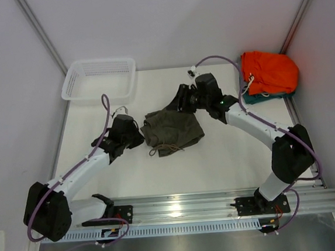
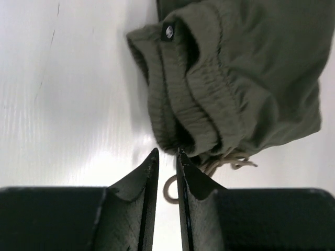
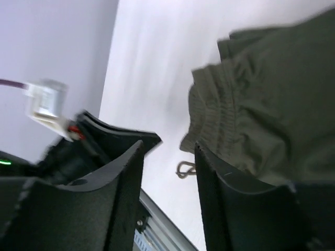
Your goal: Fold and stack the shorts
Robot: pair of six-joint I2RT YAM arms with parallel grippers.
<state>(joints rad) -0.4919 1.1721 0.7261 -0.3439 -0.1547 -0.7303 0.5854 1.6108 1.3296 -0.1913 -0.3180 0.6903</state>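
The left gripper [image 2: 167, 157] has its jaws drawn nearly together, with only a thin slit between them and no cloth in it. A loop of the drawstring cord [image 2: 233, 161] shows through that slit and seems to lie on the table [image 2: 68, 104] beneath, not pinched. Just past the fingertips, ahead and to their right, is the gathered waistband [image 2: 204, 104] of the olive-green shorts [image 2: 246, 78], close but not touching.

The right gripper [image 3: 165, 154] stands well open and empty. The same cloth lies off the outer side of its right-hand finger, at the bundle's far edge. That view is blurred, so I cannot tell whether it touches.

From above, the shorts sit bunched at mid-table between the two grippers, waistband end toward the left arm and legs trailing toward the right. Both arms are close, and the left is not quite lined up with the waistband. I judge that the next grasp depends on that gripper going slightly forward and to its right.

The orange shorts [image 1: 271, 72] rest on a teal garment [image 1: 259, 98] at the far right corner, well apart. A white basket [image 1: 99, 78] sits far left.
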